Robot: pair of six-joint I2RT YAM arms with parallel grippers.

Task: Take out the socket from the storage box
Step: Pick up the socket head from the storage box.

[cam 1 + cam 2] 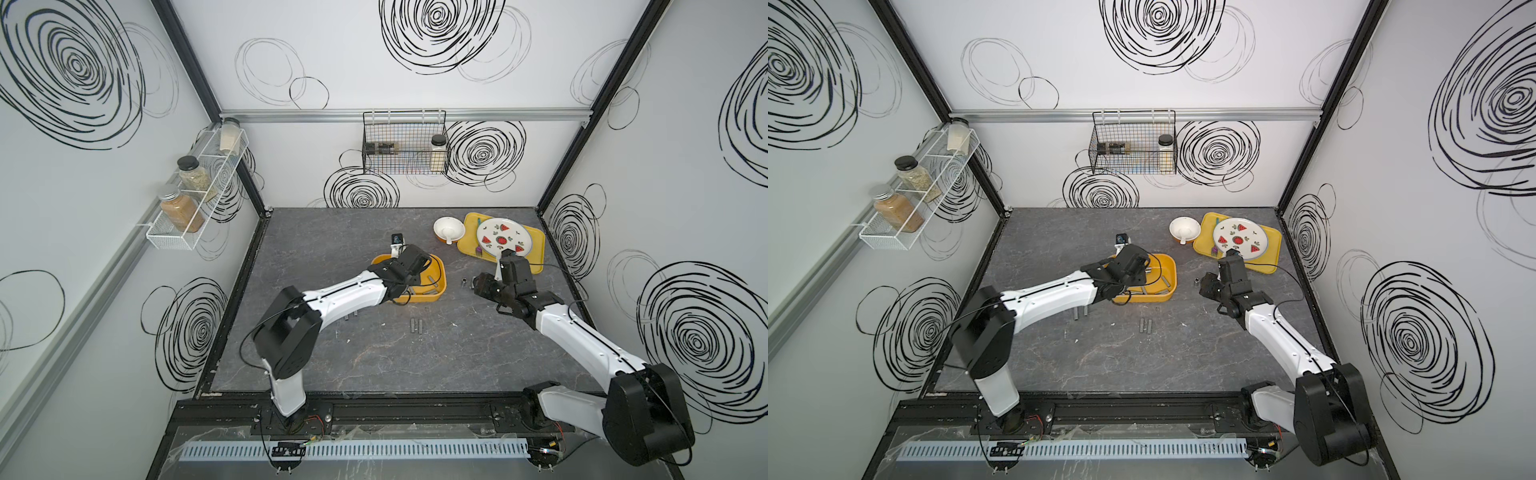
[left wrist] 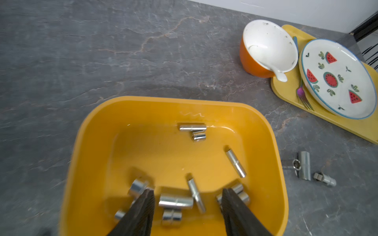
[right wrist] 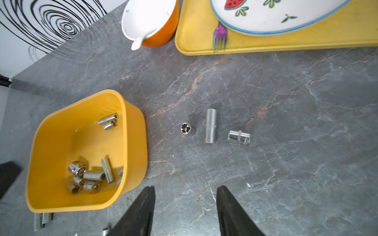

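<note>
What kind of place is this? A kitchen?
Probably a robot test booth dressed up like a kitchen: two robot arms, scribble-painted panel walls, and kitchen props such as spice jars and a watermelon plate.

2 arms extended forward from bases, elbows raised.
left arm (image 1: 345,296): white forearm slanting toward middle, black wrist pitched down.
left gripper (image 2: 187,191): pointing down, jaws parted wide, clamping nothing; 2 dark fingers (image 2: 143,210) visible in wrist view.
right arm (image 1: 582,338): forearm slanting forward and inward, wrist pitched down.
right gripper (image 3: 186,187): pointing down, jaws parted wide, likewise clamping nothing.
</note>
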